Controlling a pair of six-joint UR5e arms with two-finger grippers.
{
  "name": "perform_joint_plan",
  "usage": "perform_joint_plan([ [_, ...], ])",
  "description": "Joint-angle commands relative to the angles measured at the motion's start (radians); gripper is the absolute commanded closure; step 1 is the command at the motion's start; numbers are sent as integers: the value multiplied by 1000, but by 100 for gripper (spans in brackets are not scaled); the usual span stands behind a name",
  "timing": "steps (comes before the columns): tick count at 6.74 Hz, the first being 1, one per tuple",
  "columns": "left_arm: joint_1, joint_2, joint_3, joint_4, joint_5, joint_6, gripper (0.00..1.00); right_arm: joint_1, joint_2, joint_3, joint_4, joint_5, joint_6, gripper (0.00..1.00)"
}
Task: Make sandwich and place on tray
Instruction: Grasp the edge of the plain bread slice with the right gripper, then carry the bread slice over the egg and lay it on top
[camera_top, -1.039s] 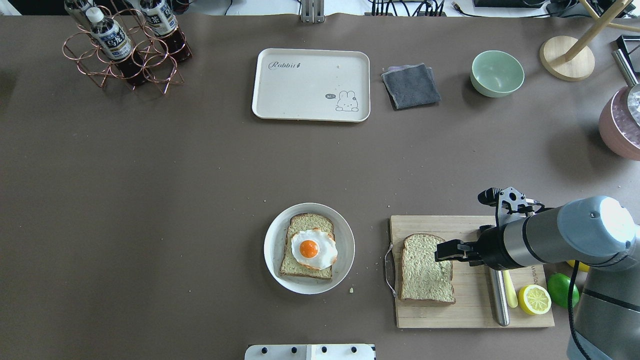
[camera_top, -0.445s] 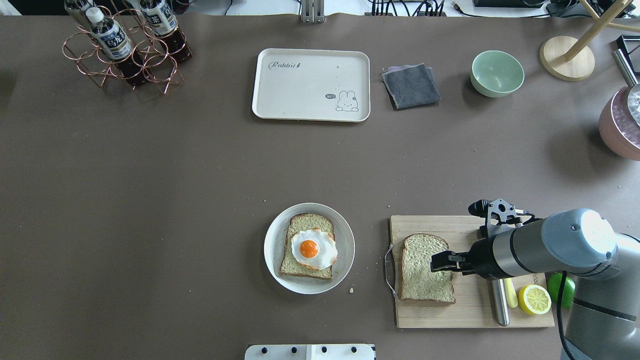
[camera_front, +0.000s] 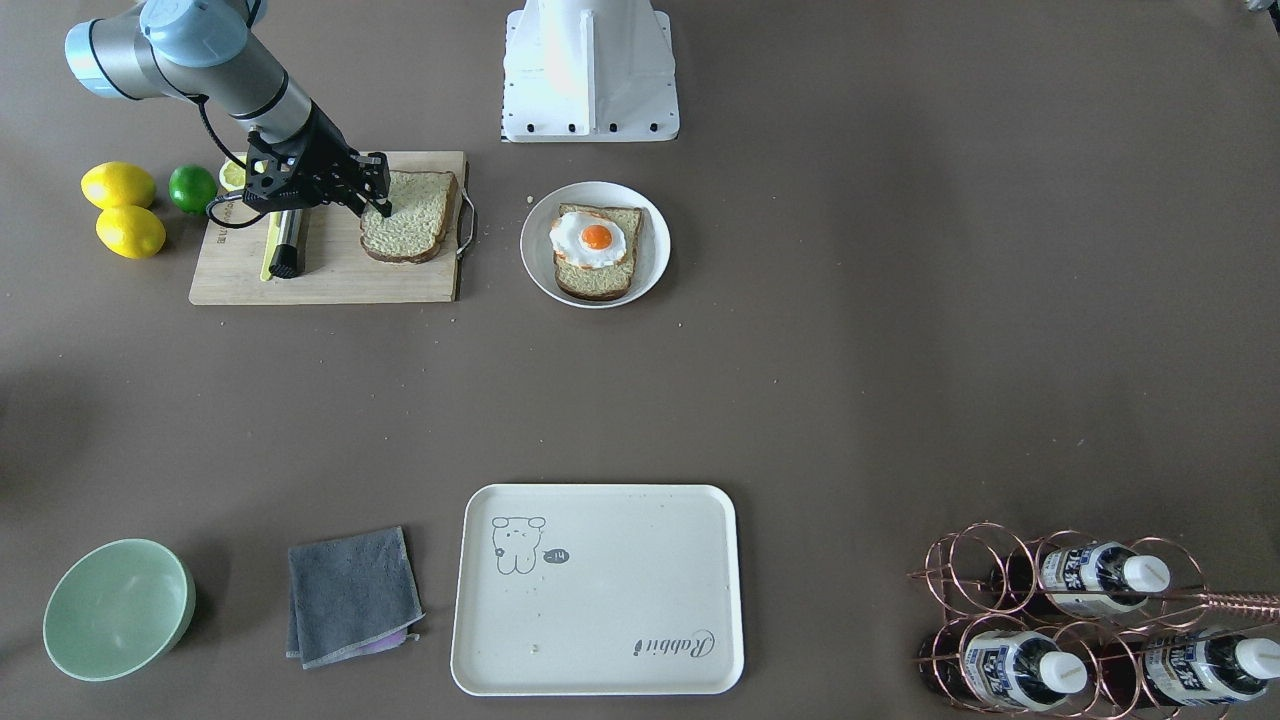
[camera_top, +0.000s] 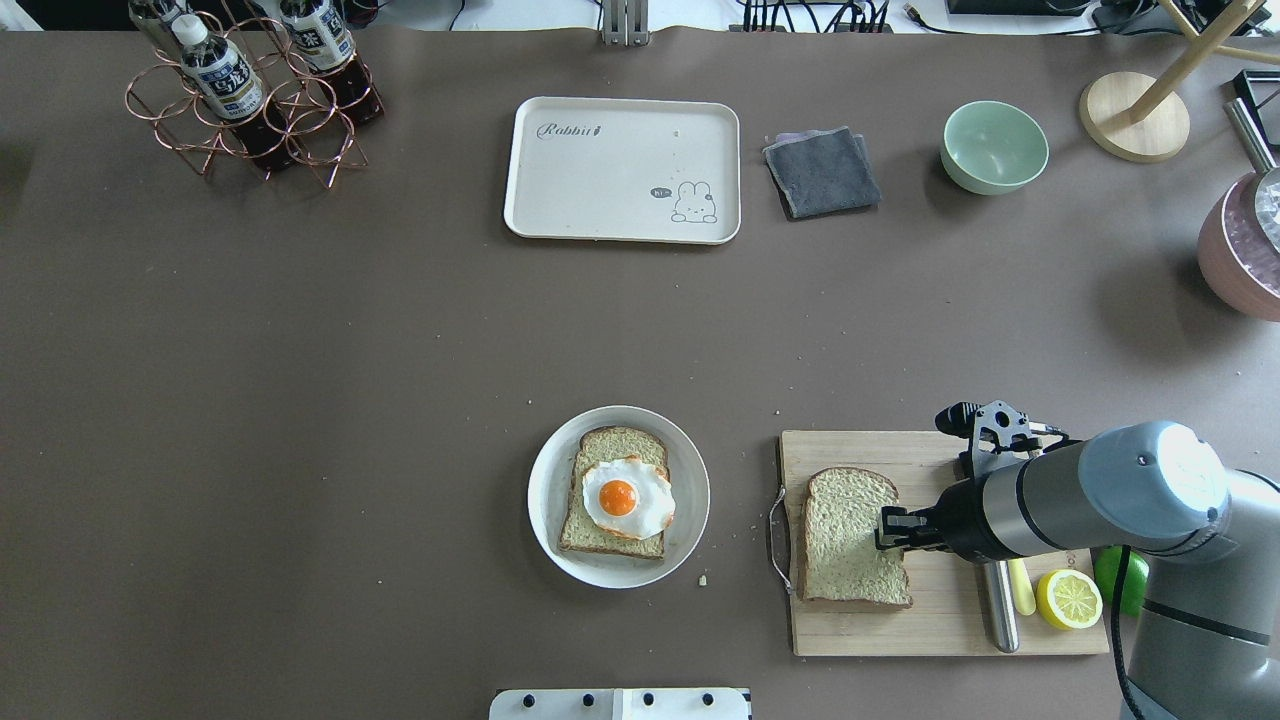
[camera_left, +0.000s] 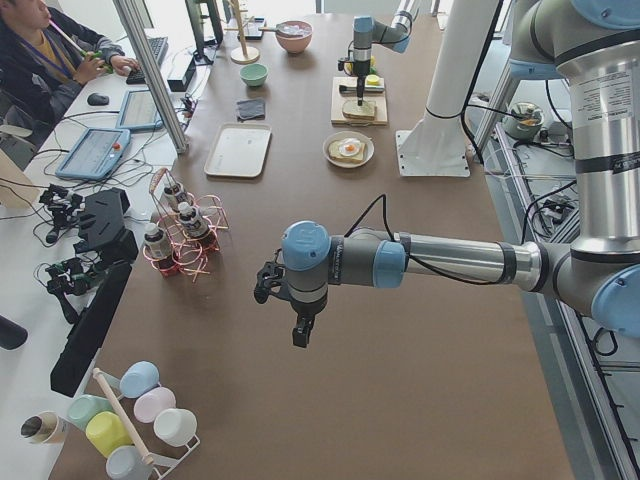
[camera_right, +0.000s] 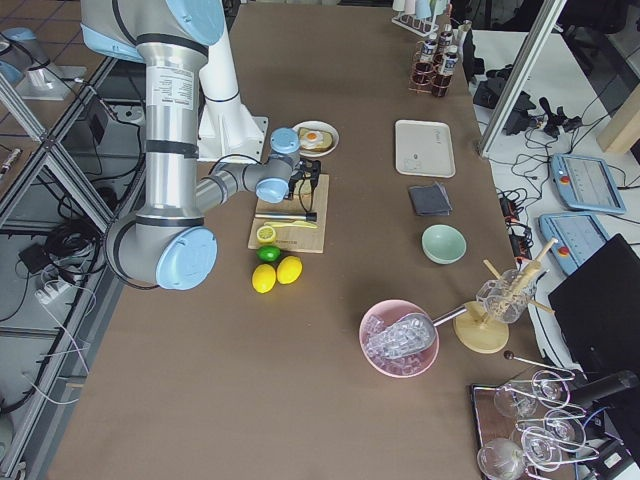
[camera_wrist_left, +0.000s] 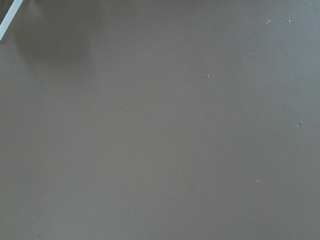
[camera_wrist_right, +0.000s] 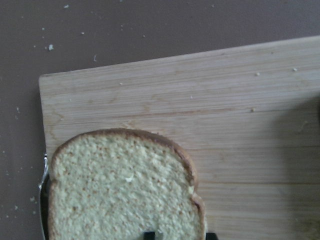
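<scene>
A round white plate (camera_top: 545, 470) holds one wholegrain bread slice with a fried egg (camera_top: 626, 497) on top; it also shows in the front view (camera_front: 597, 238). A second bread slice (camera_top: 842, 545) lies on the wooden cutting board (camera_top: 940, 625). My right gripper (camera_top: 884, 531) is low at this slice's right edge, jaws open across the crust, with its fingertips just visible at the bottom of the right wrist view. The cream tray (camera_top: 620, 170) sits at the far middle with nothing on it. My left gripper (camera_left: 300, 335) hangs over bare table; I cannot tell its state.
On the board lie a steel muddler (camera_top: 998, 605) and a lemon half (camera_top: 1068, 598), with a lime (camera_top: 1125, 585) beside it. A grey cloth (camera_top: 822, 172), a green bowl (camera_top: 994, 146), a bottle rack (camera_top: 250, 100) and a pink bowl (camera_top: 1240, 250) stand along the far side.
My right gripper has moved toward the robot along the slice's right edge, come lower onto it, and its jaws look narrower. The bread, plate and tray have not moved.
</scene>
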Motion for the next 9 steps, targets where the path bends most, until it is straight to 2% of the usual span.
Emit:
perform_joint_plan([
  [1,0,0,0,0,0,-2,2,-1,10,7,1,0,1,100],
  [3,0,0,0,0,0,-2,2,2,51,28,3,11,-3,100],
  [6,0,0,14,0,0,-2,2,8,228,6,1,19,0,100],
  [7,0,0,23,0,-2,-2,2,5,278,-26,1,16,0,100],
  [9,-2,0,38,0,0,0,2,-2,419,-152,0,14,-5,100],
])
